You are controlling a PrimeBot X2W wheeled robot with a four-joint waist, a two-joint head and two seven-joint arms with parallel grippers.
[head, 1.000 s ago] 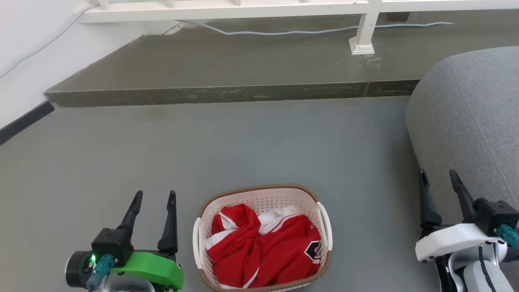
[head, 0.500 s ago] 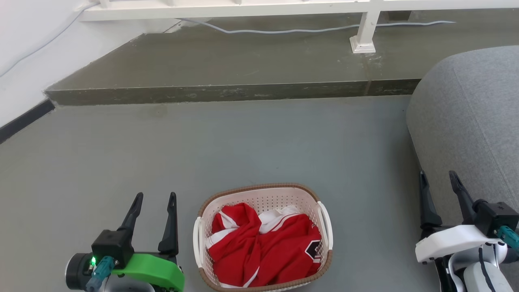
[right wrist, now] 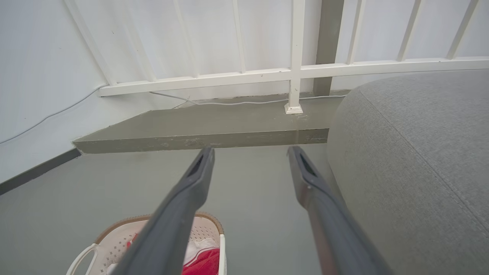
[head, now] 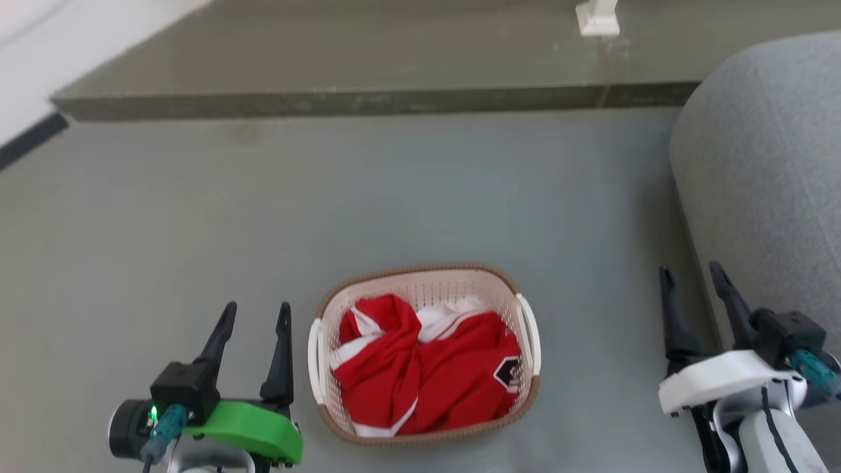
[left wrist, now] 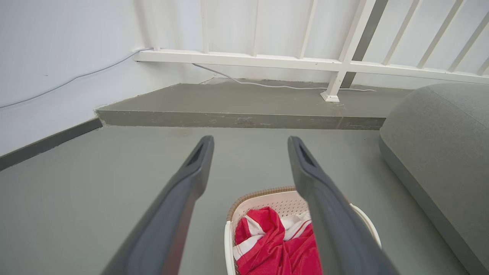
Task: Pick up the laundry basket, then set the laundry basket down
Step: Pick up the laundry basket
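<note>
Laundry basket (head: 420, 292), perforated plastic, woven-look rim

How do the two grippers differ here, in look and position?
The left gripper has a green wrist cover; the right gripper has a white one. The left stands close beside the laundry basket; the right stands farther off, by the grey cushion. Both are open and empty.

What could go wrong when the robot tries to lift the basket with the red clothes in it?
1. The left gripper sits beside the laundry basket, but the right gripper is farther off. Lifted from one side, the basket might tip and spill the red-and-white garment.
2. The right gripper hangs close to the grey upholstered seat, so it might bump it while swinging in.
</note>
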